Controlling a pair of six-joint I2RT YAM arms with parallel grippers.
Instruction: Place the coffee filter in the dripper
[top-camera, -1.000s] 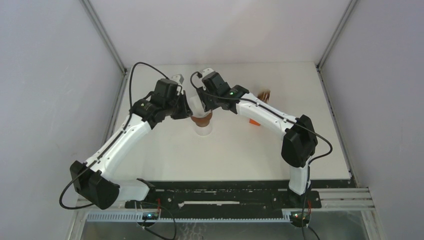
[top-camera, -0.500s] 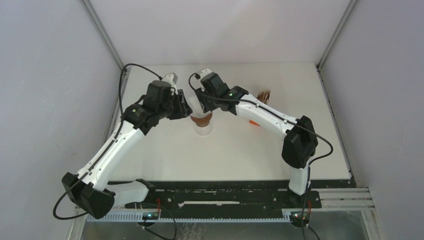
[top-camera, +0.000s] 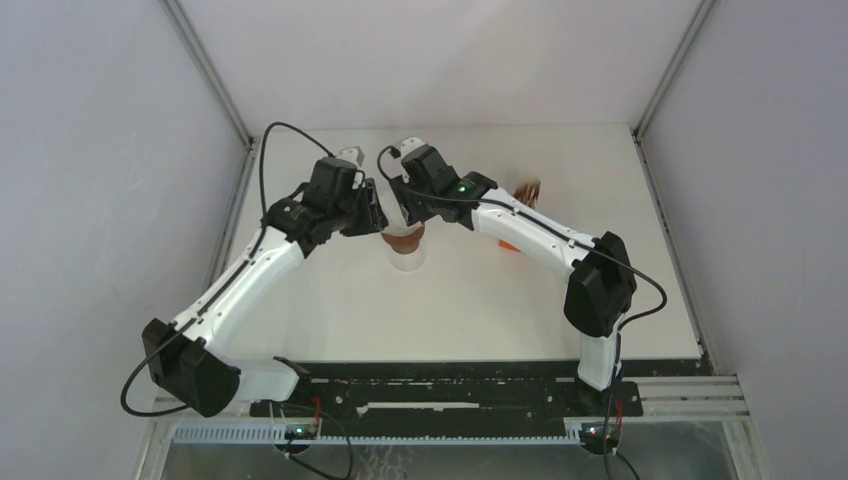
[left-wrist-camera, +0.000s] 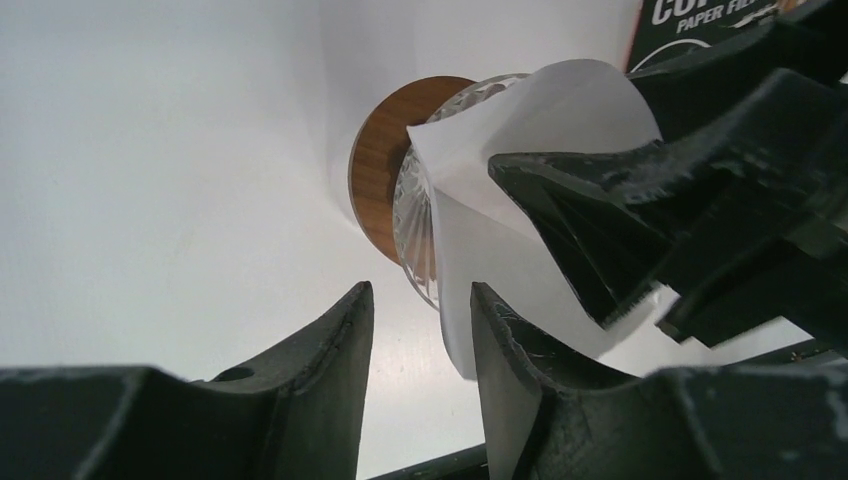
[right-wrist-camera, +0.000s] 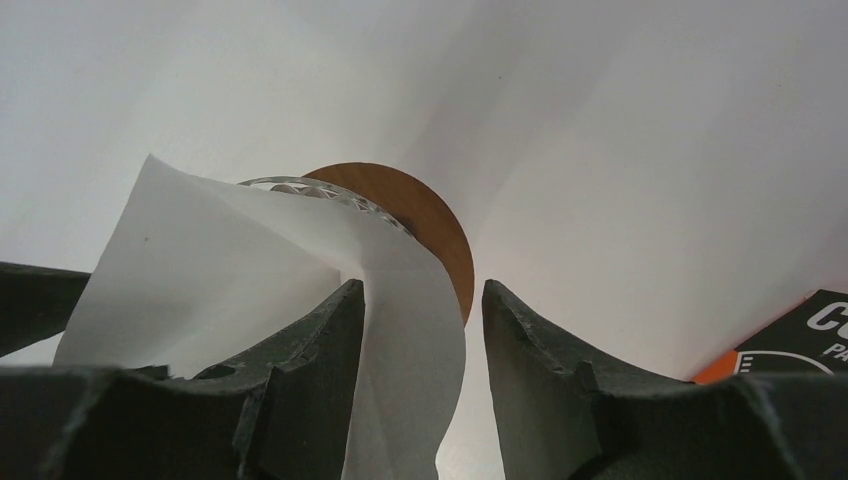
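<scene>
coffee filter (left-wrist-camera: 560, 110) is leaning half-opened against the dripper (left-wrist-camera: 385, 165) mouth, not sitting inside yet. left gripper (left-wrist-camera: 421, 300) is closing and right gripper (right-wrist-camera: 422, 295) is standing part open, paper edge showing in each gap, neither clamping it. Only seating is remaining, I'd say

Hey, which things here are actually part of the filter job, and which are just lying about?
Job: filter, dripper, left gripper, right gripper.
Lying about: orange filter box, its brown-edged contents.
</scene>
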